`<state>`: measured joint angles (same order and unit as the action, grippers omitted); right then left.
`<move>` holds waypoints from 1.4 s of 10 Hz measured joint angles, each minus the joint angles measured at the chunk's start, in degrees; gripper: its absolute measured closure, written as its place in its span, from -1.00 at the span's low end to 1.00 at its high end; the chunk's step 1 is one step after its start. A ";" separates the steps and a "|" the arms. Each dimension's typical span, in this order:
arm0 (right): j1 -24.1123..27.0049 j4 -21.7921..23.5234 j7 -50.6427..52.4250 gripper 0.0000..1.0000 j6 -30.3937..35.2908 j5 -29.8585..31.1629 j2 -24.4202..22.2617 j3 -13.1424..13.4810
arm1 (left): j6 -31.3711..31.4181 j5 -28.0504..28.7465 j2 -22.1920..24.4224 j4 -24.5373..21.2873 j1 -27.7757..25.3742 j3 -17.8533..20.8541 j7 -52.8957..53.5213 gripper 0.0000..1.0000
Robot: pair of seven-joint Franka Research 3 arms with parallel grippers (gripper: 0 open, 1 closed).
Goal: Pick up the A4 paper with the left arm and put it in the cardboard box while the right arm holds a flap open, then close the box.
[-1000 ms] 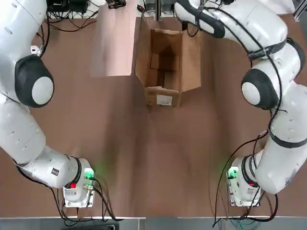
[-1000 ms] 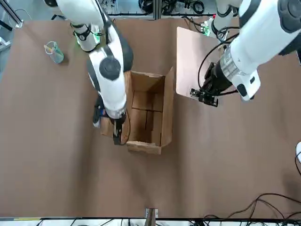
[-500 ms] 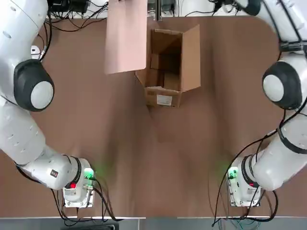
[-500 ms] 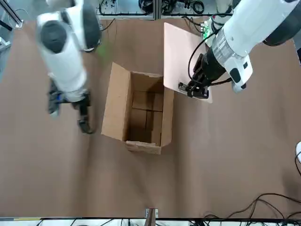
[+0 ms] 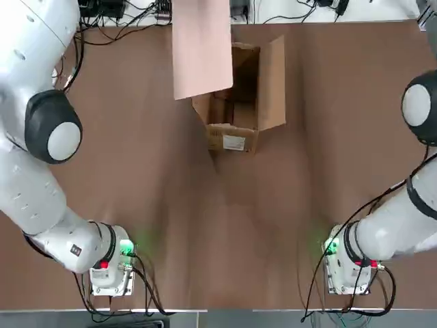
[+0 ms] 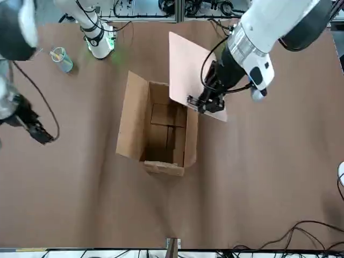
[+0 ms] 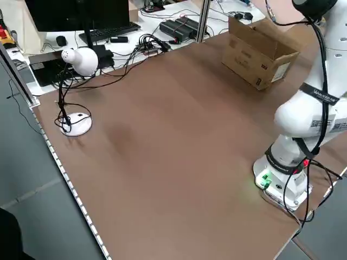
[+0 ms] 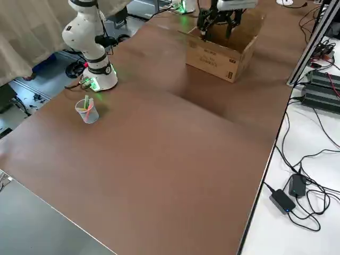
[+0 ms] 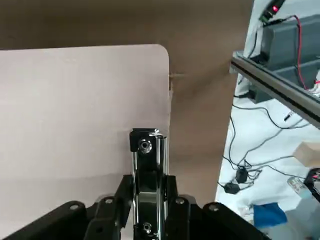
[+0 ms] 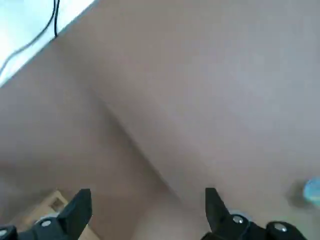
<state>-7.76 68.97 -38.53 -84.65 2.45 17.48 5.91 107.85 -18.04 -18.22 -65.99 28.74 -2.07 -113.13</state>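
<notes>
The A4 paper is a pale pinkish sheet held tilted in the air, overlapping the left rim of the cardboard box. My left gripper is shut on the sheet's edge. From above, the A4 paper covers part of the open cardboard box, whose white label faces the arms' bases. The box's right flap stands up on its own. My right gripper hangs open well off to the box's right, touching nothing; the right wrist view shows only tabletop between its fingers.
A clear plastic cup with a green item in it stands near the right arm's base. Cables and electronics line the table's far edge. A white desk lamp stands off the far left corner.
My right gripper has left the box flap and swung far out to the right. My left gripper has carried the paper rightwards, over the box's edge.
</notes>
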 joint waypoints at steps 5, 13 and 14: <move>6.03 0.38 30.82 -1.00 4.60 -1.04 -0.08 -0.01 | 9.89 0.00 -3.32 -0.11 2.96 0.00 -2.18 0.37; 6.40 0.77 33.20 -1.00 5.12 -1.12 -0.08 -0.41 | 19.40 0.00 -8.99 -0.14 5.15 0.73 -0.33 0.37; 6.38 0.78 33.20 -1.00 5.12 -1.13 -0.08 -0.47 | 19.63 0.00 -9.85 -0.18 5.69 1.28 0.05 0.37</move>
<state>-1.39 69.75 -5.33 -79.53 1.32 17.40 5.44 127.48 -18.04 -28.07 -66.17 34.43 -0.80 -113.08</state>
